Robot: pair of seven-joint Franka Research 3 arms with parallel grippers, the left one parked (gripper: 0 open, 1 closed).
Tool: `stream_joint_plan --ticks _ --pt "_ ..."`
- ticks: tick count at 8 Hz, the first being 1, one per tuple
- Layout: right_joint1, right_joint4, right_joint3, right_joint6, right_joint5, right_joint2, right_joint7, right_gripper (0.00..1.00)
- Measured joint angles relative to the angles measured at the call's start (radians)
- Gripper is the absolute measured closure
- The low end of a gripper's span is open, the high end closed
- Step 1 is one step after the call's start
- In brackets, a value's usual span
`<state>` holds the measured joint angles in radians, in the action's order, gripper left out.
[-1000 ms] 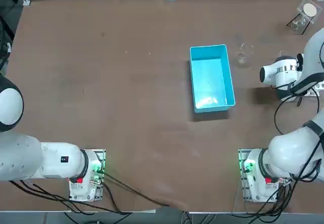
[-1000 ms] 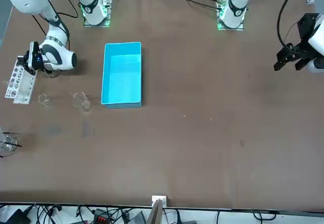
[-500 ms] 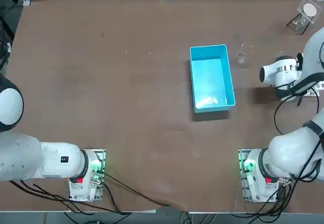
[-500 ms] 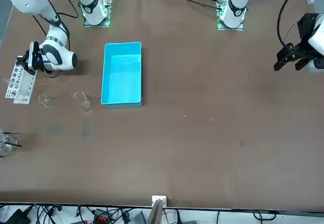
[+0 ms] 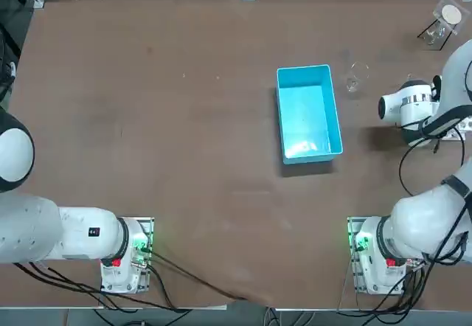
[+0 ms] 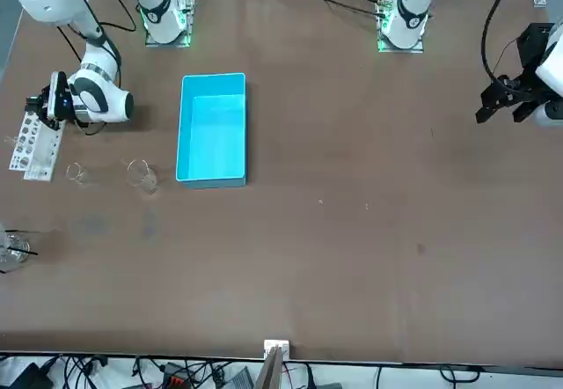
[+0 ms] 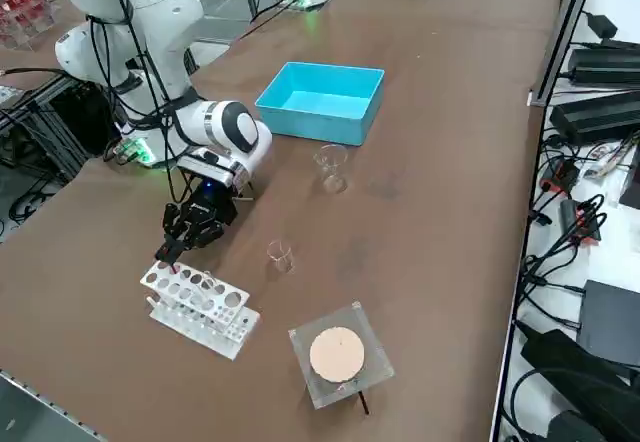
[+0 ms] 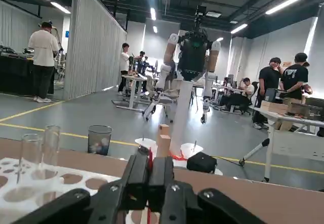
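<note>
My right gripper [image 7: 180, 246] hangs just over the near end of a white test-tube rack [image 7: 199, 302] at the table's right edge. In the wrist view the gripper [image 8: 149, 177] is shut, and a thin red-marked tube [image 8: 150, 158] shows between the pressed fingers. Two clear tubes [image 8: 50, 144] stand in the rack [image 8: 30, 184] beside it. From the front, the gripper [image 6: 41, 107] sits right beside the rack [image 6: 31, 144]. A small glass beaker [image 7: 280, 255] stands a short way off the rack.
A light-blue bin [image 5: 308, 112] lies mid-table, with a larger glass beaker [image 7: 332, 168] between it and the rack. A clear square dish holding a tan disc [image 7: 338, 354] rests near the far right corner. People and other equipment fill the room beyond.
The right gripper has crept slightly upward. The bin, beakers and rack have stayed put.
</note>
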<state>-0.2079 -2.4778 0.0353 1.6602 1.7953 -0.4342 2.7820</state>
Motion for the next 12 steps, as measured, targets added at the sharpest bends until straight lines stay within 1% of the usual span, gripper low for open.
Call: stream_joint_plan --ticks 5,12 --pt "0.001 0.000 0.000 -0.003 0.000 0.011 -0.005 0.96" --pt "0.001 0.000 0.000 -0.006 0.000 0.074 -0.040 0.96"
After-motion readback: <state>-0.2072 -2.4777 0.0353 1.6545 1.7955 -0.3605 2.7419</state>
